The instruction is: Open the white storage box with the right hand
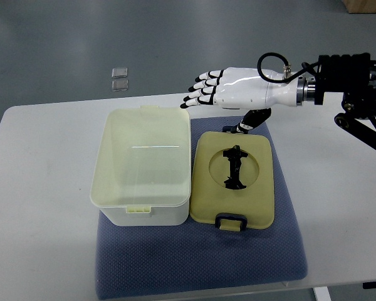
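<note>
A cream-white plastic storage box (141, 166) sits beside its pale yellow lid (233, 180) with black handle, at 3 o'clock, on a blue-grey textured mat (200, 260); white table (44, 188).

Right hand (229, 88) in glossy white shell, fingers (203, 84) segmented with black joints and black tips. Thumb (252, 119) dark, tucked under the palm shell. Silver metal ring at the wrist (299, 92), joined to a black ribbed forearm (344, 72). Thin black cable (272, 63) looped above the wrist, ending in a small metal connector. Black jointed bracket (363, 122) below the forearm, angular and matte.
</note>
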